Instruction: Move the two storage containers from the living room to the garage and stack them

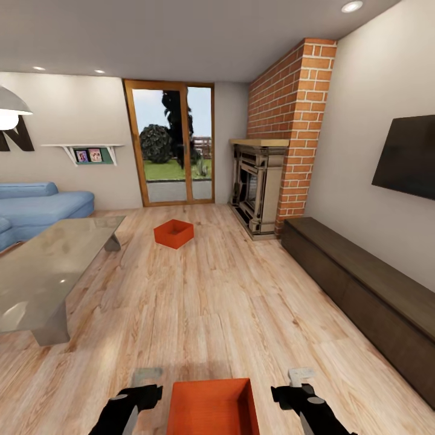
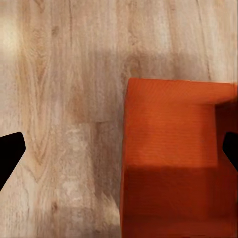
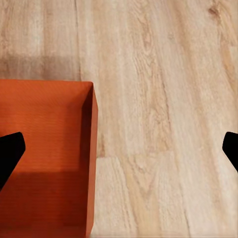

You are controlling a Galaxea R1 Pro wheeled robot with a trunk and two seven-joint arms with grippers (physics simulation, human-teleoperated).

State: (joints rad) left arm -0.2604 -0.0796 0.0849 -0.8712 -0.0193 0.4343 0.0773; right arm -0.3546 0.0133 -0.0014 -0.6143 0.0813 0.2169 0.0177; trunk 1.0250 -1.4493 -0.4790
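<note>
Directly below me, the near storage container [image 1: 212, 406] sits on the wood plank floor [image 1: 241, 314] between my left gripper [image 1: 147, 382] and right gripper [image 1: 301, 382], both spread wide, empty. I would straddle opposite walls, then close evenly. The second storage container [image 1: 173, 233] waits near the glass doors [image 1: 170, 145].

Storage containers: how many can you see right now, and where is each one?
2. One storage container sits on the wood floor between the left gripper and right gripper. The other container lies farther off, near the glass doors.

Near container [image 1: 212, 408] cut by lower edge
</note>
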